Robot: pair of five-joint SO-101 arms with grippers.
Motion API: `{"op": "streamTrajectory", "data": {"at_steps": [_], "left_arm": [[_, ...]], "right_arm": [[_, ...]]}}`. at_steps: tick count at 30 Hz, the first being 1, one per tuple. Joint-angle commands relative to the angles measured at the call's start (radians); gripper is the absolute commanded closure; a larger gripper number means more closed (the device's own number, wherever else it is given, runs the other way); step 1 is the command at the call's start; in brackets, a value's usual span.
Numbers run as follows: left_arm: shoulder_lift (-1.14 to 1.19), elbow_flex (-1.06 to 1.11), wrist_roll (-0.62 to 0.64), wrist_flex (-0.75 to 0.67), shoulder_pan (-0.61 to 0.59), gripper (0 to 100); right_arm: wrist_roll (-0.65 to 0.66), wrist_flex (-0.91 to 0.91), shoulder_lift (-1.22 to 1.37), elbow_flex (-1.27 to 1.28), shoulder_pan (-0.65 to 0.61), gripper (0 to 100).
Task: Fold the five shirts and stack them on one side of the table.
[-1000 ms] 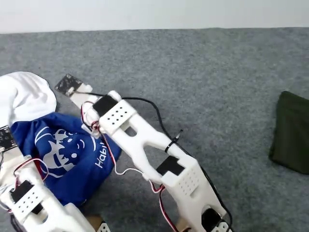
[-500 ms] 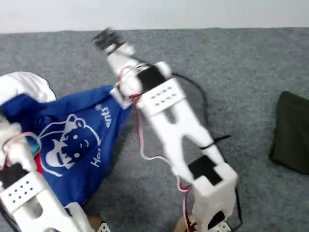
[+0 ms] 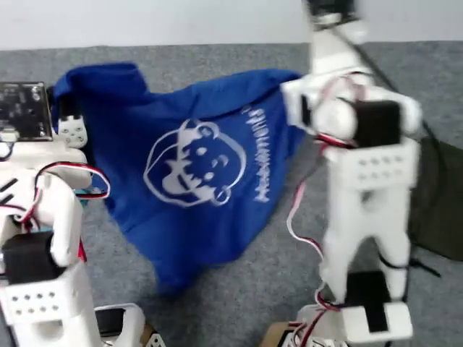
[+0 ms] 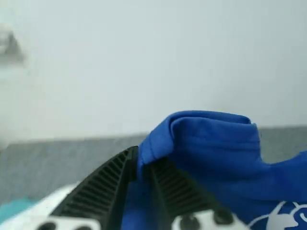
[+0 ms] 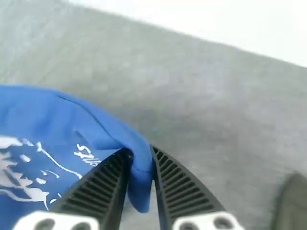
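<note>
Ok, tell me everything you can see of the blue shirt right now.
The blue shirt is soft cloth with a white cartoon face and lettering printed on it. It hangs spread out between both arms: the left gripper pinches one upper corner, the right gripper the other. Its lower edge droops toward the grey table; contact there is unclear.

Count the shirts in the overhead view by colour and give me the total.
blue shirt: 1
dark green shirt: 1
red shirt: 1
teal shirt: 1
Total: 4
</note>
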Motion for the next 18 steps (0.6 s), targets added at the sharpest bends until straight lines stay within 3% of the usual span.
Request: {"op": "streamTrajectory", "data": {"at_steps": [1,8,18], "left_arm": [[0.005,-0.15,-0.003,-0.006,0.068,100],[0.005,-0.354,-0.192,-0.002,0.173,100],[0.003,-0.578,-0.44,-0.006,0.167,100]], "right_arm": [[-0.008,-0.021,-0.124,-0.064,0.102,99.1],[-0.006,-0.015,-0.283,-0.064,0.225,99.1],[-0.005,0.062,-0.516,-0.063,0.38,99.1]]}}
